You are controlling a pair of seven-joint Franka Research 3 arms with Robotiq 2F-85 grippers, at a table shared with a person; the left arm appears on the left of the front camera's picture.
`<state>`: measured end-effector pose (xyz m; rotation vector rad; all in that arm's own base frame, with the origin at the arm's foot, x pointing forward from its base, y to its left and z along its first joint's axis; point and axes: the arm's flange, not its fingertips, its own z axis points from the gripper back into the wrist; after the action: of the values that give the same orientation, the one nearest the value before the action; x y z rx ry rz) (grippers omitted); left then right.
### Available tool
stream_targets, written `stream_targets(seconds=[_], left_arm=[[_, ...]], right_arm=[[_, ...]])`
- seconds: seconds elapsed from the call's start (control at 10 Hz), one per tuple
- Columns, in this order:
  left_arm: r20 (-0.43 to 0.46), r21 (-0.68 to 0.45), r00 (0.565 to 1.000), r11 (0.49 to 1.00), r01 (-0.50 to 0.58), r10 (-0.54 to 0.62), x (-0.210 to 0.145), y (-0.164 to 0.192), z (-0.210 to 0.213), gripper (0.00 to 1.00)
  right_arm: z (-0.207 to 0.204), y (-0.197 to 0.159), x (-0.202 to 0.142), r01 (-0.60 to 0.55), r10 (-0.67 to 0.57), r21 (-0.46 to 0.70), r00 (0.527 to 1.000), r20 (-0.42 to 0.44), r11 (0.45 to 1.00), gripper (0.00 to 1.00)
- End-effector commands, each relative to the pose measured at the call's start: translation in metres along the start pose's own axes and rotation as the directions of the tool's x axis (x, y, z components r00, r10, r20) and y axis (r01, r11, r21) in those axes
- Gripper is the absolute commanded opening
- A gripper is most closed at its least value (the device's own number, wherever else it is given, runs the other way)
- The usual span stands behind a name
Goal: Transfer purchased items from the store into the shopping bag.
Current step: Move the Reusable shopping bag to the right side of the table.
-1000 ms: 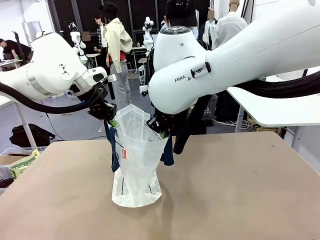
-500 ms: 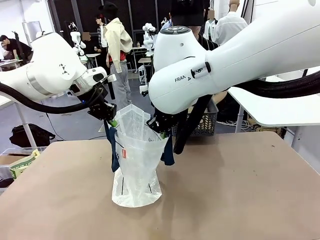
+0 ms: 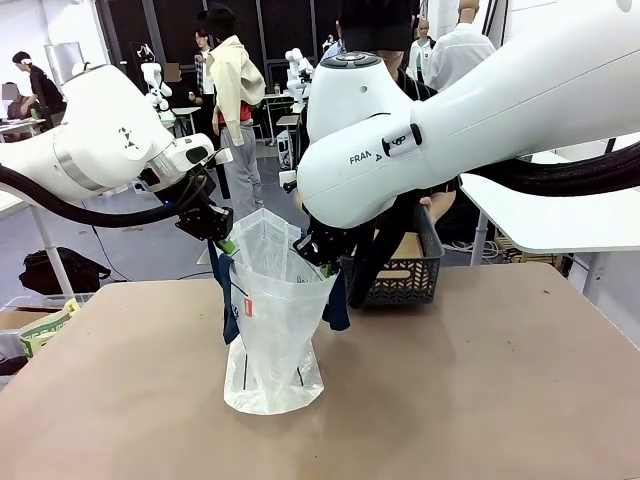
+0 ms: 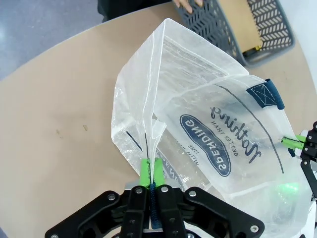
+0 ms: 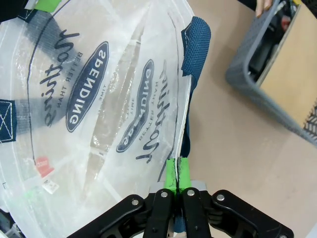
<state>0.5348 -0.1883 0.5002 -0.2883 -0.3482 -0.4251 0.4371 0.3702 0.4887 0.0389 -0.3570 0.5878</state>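
The shopping bag (image 3: 272, 320) stands upright mid-table, translucent white with navy handles and a small red tag (image 3: 248, 307). My left gripper (image 3: 222, 240) is shut on the bag's left rim, and its green pads (image 4: 150, 171) pinch the plastic edge. My right gripper (image 3: 318, 262) is shut on the right rim (image 5: 177, 173) beside a navy handle (image 5: 194, 44). Between them the bag's mouth is held open. Behind my right arm, a person's hand (image 3: 432, 205) holds the store (image 3: 405, 265), a dark grey lattice basket (image 4: 237, 25), at the table's far side. The purchased items inside it are too hidden to tell.
A tan flat panel (image 5: 292, 84) lies in the basket. A white side table (image 3: 545, 220) stands at the right, above the table's far corner. A green-and-white pack (image 3: 45, 328) sits off the left edge. The brown tabletop (image 3: 450, 400) stretches bare in front.
The person has brought the basket into view behind my right arm and lowered it toward the table's far side. Both grippers and the bag have stayed still.
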Motion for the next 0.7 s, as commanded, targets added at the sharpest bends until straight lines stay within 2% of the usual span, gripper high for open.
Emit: stream_targets(seconds=[0.0,0.6], left_arm=[[0.014,0.004,1.0,1.0,-0.004,0.004,-0.0029,0.0009,0.0021,0.0],[0.014,0.004,1.0,1.0,-0.004,0.004,-0.0029,0.0009,0.0021,0.0]], right_arm=[[0.0001,-0.001,-0.0042,0.0,0.0,0.001,1.0,0.0,1.0,0.0],[0.0001,-0.001,-0.0042,0.0,0.0,0.001,1.0,0.0,1.0,0.0]])
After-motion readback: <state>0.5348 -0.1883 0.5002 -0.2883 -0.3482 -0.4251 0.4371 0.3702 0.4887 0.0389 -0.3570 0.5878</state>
